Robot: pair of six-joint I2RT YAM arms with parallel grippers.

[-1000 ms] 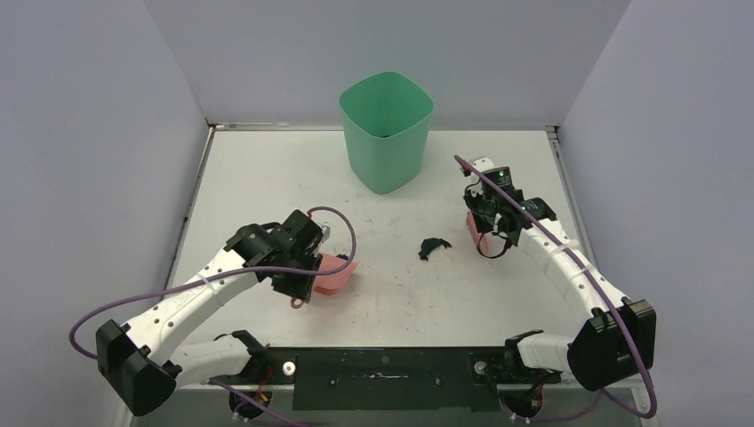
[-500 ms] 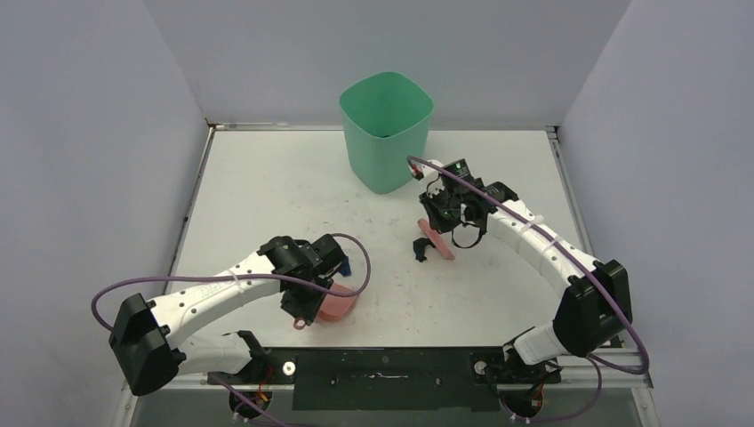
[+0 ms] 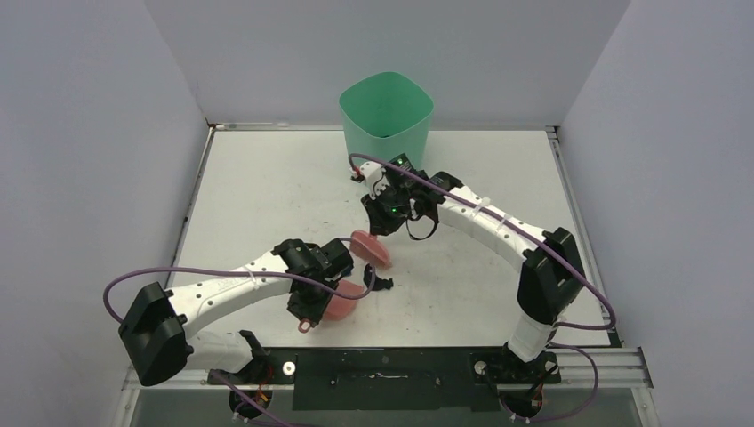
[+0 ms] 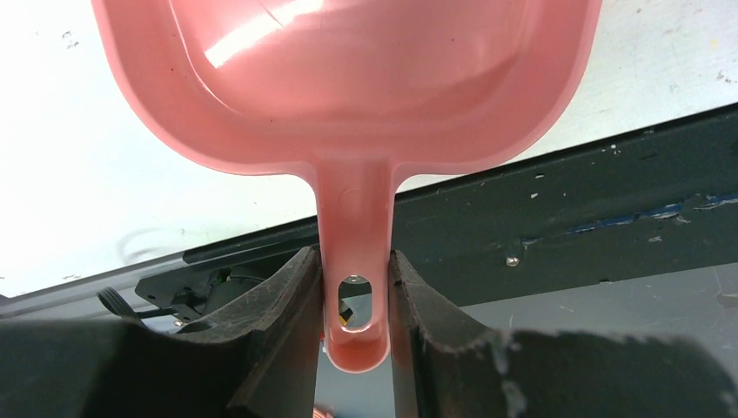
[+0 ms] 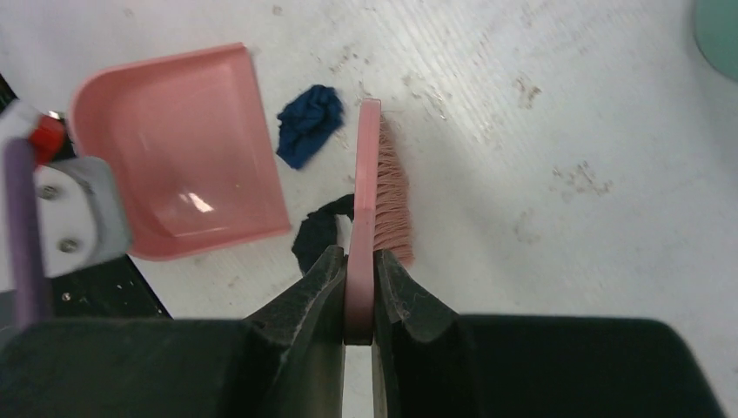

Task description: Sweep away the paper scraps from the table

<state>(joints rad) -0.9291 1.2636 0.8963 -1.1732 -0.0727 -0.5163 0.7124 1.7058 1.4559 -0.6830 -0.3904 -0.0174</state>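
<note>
My left gripper [image 3: 308,309] [image 4: 355,272] is shut on the handle of the pink dustpan [image 3: 340,308] [image 4: 348,78], which rests on the white table [image 3: 267,187] near its front edge. My right gripper [image 3: 381,229] [image 5: 358,261] is shut on the pink hand brush [image 3: 373,248] [image 5: 370,174], bristles down, just beside the pan's mouth. In the right wrist view a dark blue paper scrap [image 5: 309,124] lies between the brush and the dustpan [image 5: 174,148]. A black scrap [image 5: 320,233] [image 3: 381,285] lies at the brush's near end, by the pan's corner. The pan looks empty.
A green bin [image 3: 386,129] stands at the back centre, behind the right arm; its edge shows in the right wrist view [image 5: 721,26]. A dark metal rail [image 3: 382,366] runs along the table's front edge just behind the dustpan handle. Pale grey walls enclose the table.
My right arm has swung the brush left and nearer, pushing the black scrap from mid-right to the dustpan's mouth. My left arm has drawn the dustpan nearer the front edge.
</note>
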